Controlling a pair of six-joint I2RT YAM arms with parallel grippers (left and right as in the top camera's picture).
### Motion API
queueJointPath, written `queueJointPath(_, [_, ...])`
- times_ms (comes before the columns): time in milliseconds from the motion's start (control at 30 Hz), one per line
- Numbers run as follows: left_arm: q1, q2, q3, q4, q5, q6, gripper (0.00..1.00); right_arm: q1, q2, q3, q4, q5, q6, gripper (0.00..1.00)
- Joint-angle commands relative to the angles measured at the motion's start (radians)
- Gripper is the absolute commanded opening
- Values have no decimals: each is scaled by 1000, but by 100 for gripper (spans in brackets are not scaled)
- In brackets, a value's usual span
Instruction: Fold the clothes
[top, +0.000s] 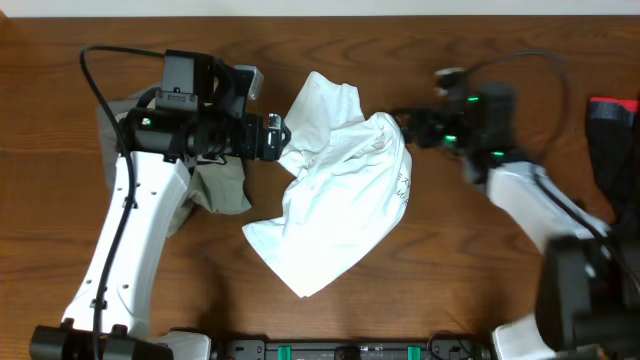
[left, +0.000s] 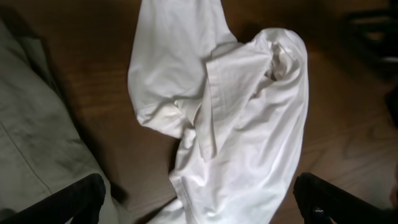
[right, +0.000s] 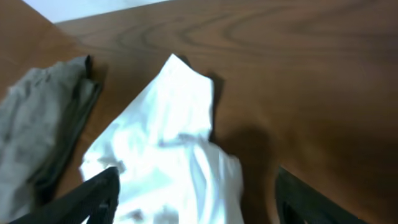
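A large white T-shirt (top: 340, 195) lies crumpled in the middle of the table, one sleeve pointing to the far side. My left gripper (top: 287, 140) hovers at its left edge. In the left wrist view the gripper (left: 199, 205) is open, with the shirt (left: 236, 112) spread between and beyond the dark fingertips (left: 74, 199). My right gripper (top: 405, 125) sits at the shirt's upper right edge. In the right wrist view this gripper (right: 199, 202) is open, its fingers (right: 93, 199) wide on either side of the bunched white cloth (right: 168, 155), gripping nothing.
Khaki shorts (top: 222, 190) lie under my left arm, and show in the left wrist view (left: 37, 143) and the right wrist view (right: 43, 124). A black and red garment (top: 612, 125) lies at the right edge. Bare wood surrounds the shirt.
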Motion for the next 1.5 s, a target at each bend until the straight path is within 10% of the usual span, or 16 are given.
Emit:
queueJointPath(0, [-6, 0, 15, -8, 11, -5, 98, 60, 128, 0, 121, 132, 85, 80])
queueJointPath(300, [-7, 0, 15, -53, 11, -5, 98, 61, 161, 0, 191, 66, 171, 11])
queueJointPath(433, [-7, 0, 15, -49, 11, -5, 98, 17, -14, 0, 143, -41, 150, 1])
queueJointPath(767, [-14, 9, 15, 4, 11, -5, 98, -190, -439, 0, -79, 169, 42, 3])
queueJointPath(1133, [-92, 100, 10, 121, 11, -5, 98, -294, -339, 0, -377, 456, 10, 11])
queueJointPath(1267, [-130, 209, 10, 256, 11, -5, 98, -294, -320, 0, -387, 405, 25, 47])
queueJointPath(1467, [-202, 402, 10, 546, 58, -90, 98, -288, -324, 0, -409, 298, 27, 72])
